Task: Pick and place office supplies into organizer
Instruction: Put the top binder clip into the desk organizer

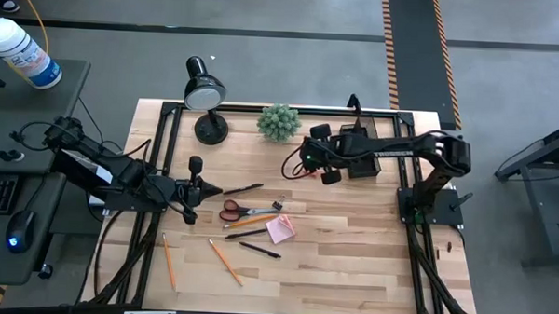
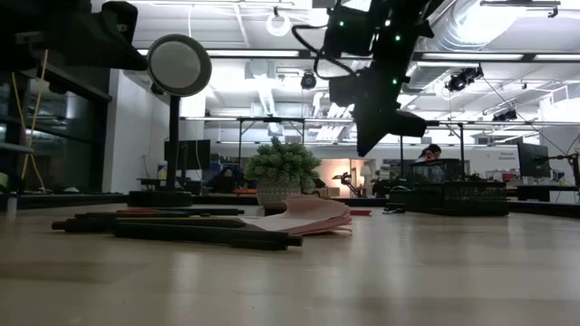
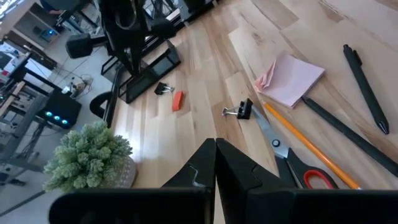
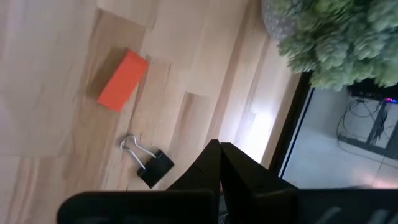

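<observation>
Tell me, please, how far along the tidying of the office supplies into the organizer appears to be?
Nothing looks placed yet. The scissors, sticky-note pad, pens and pencils all lie on the table. Neither gripper holds anything: the left gripper is shut beside the scissors, and the right gripper is shut near the plant.

In the high view my organizer sits upper right of centre, the plant to its left, the lamp further left. Scissors, sticky pad and pens cluster mid-frame — two pencils lie below, toward the lower left.
</observation>
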